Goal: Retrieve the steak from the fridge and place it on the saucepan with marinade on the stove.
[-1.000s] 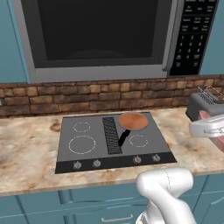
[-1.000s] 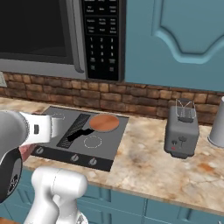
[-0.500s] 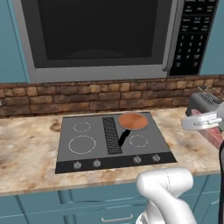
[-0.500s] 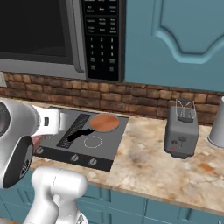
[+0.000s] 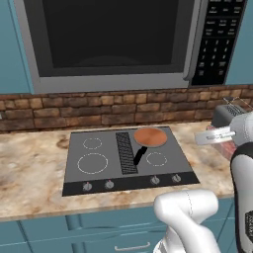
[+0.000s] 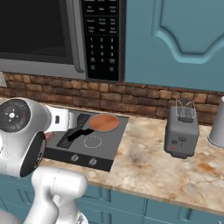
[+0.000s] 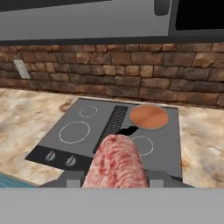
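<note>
Figure: carrying phase, with the steak (image 7: pixel 116 162) clamped between the jaws of the gripper (image 7: pixel 114 178) in the hand view. The reddish-pink slab with pale streaks juts forward from the fingertips, its long axis running along the line of sight toward the stove (image 7: pixel 166 148). The jaws are closed on the meat, not shut empty.

Key relation: the saucepan (image 7: pixel 148 117) lies ahead of the held steak and slightly to its right in the hand view, on the far right burner, well apart from the meat. Its copper-coloured inside faces up and looks bare; its short black handle (image 7: pixel 127 130) points back toward the camera and the centre grille (image 7: pixel 111 124). In the left base view the saucepan (image 5: pixel 150 137) sits on the rear right ring of the stove (image 5: pixel 99 173), while the arm's white forearm (image 5: pixel 217 134) reaches in from the right edge, above the granite counter (image 5: pixel 29 168) beside the cooktop. Judged from this, the coming move is a forward reach with a small shift toward the pan before release.

Writing: the microwave keypad (image 6: pixel 102 39) carries button labels too small to read; no brand is legible. A toaster (image 6: pixel 180 133) stands right of the stove
</note>
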You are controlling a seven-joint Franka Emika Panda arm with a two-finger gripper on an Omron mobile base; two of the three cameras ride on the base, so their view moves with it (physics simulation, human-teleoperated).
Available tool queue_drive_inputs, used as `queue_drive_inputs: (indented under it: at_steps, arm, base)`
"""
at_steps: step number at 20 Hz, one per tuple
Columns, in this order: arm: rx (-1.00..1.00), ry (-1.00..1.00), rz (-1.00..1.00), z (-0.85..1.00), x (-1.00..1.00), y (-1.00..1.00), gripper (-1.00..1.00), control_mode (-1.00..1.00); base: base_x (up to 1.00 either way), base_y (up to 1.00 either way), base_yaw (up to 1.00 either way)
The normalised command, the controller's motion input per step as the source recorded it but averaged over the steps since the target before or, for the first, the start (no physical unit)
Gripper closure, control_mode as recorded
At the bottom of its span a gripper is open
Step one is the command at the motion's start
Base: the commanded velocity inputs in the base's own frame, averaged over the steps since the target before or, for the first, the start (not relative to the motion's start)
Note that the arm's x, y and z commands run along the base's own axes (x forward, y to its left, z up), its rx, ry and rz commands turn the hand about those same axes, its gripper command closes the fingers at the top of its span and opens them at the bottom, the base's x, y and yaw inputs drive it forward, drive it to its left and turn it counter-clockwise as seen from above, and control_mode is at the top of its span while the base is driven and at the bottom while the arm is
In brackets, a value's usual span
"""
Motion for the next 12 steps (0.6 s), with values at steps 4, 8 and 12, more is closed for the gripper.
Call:
queue_drive_inputs:
  at_steps: [4, 8, 12]
  arm:
    - [0.01, 0.13, 0.00, 0.00, 0.42, 0.00, 1.00, -1.00]
    - [0.02, 0.10, 0.00, -0.04, 0.38, 0.00, 1.00, -1.00]
    - [0.00, 0.01, 0.01, -0.28, 0.33, 0.00, 1.00, -1.00]
  base:
    - [0.00, 0.00, 0.00]
    - [0.00, 0.00, 0.00]
    - [0.00, 0.00, 0.00]
